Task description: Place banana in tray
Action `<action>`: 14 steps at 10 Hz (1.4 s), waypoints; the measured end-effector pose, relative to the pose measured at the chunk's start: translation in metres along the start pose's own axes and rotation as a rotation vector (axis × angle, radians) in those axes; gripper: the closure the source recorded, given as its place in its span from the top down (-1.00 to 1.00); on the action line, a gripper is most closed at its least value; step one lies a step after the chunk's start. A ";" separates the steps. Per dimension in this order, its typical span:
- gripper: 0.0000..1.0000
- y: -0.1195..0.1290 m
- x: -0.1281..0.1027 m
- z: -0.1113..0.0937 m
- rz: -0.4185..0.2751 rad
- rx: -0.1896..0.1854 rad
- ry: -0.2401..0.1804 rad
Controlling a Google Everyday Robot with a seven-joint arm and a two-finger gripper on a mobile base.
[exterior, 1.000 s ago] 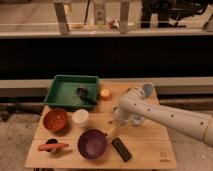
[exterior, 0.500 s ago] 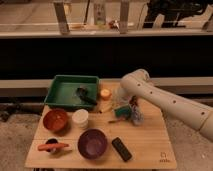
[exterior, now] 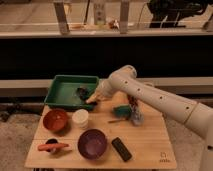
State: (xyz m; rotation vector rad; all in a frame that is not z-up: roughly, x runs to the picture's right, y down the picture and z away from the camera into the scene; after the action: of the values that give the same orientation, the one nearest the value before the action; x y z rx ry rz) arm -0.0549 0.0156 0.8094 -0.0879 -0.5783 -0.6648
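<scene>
The dark green tray (exterior: pixel 62 92) stands at the table's back left. My gripper (exterior: pixel 95 98) is at the tray's right front corner, just over its rim, with the white arm reaching in from the right. A small pale yellow banana (exterior: pixel 92 101) shows at the gripper's tip, and the gripper looks shut on it. The banana is mostly hidden by the gripper. A small dark object (exterior: pixel 82 92) lies inside the tray near its right side.
A red bowl (exterior: pixel 55 120), a white cup (exterior: pixel 80 119), a purple bowl (exterior: pixel 92 143), a black remote (exterior: pixel 121 149) and an orange stick (exterior: pixel 52 146) stand on the wooden table (exterior: pixel 150 145). A cluster of green and coloured items (exterior: pixel 131 112) lies under the arm.
My gripper has moved left and back, from the middle of the table beside the coloured items to the tray's right front corner. The arm now covers the orange item beside the tray.
</scene>
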 end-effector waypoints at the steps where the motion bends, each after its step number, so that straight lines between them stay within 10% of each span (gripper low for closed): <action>1: -1.00 -0.014 -0.008 0.008 -0.025 0.032 -0.006; 11: -1.00 -0.076 -0.011 0.051 -0.181 0.050 -0.155; 14: -0.60 -0.087 -0.017 0.059 -0.177 0.038 -0.164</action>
State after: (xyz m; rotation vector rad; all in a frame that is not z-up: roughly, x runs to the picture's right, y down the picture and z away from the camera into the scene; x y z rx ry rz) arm -0.1464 -0.0287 0.8411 -0.0562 -0.7621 -0.8234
